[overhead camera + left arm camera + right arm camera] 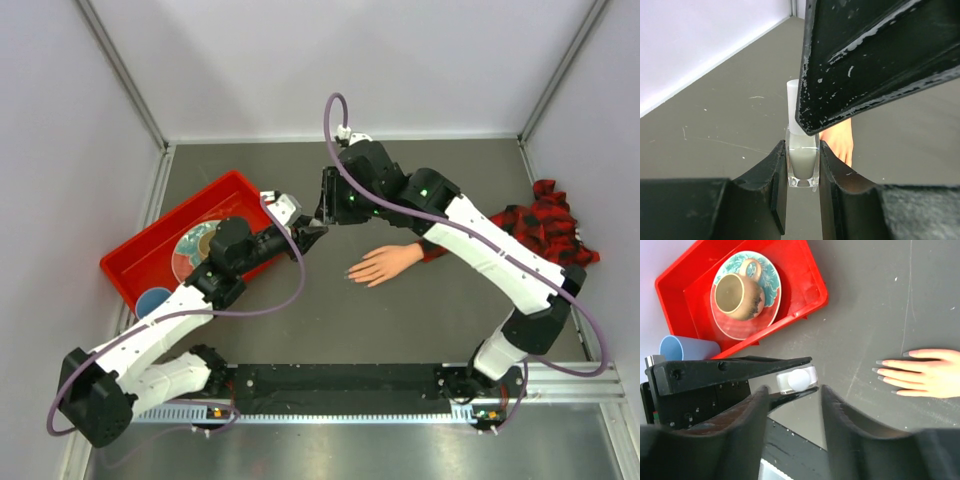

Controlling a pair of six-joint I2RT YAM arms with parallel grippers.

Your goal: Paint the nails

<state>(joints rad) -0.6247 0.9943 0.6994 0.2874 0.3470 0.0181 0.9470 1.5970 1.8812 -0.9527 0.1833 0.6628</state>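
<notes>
black fingers of the left gripper (802, 150) sit nearest, clamped on a small clear bottle (802, 167) of pale liquid, held upright just left of the fake hand (385, 265). right gripper (795, 392) hangs over the bottle with its jaws apart, close by the white cap (799, 378); whether it touches the cap i cannot tell. peach-coloured, the fake hand lies palm down, fingers pointing at the bottle. its nails (880, 362) look long, greyish and glossy. a red-and-black plaid sleeve (545, 225) bunches up right of the hand. the table (420, 320) is dark grey and scuffed. farther left of the hand a red tray (225, 190) holds a patterned plate (767, 280) with a brown mug (737, 295). pale walls (300, 60) close in the table.
</notes>
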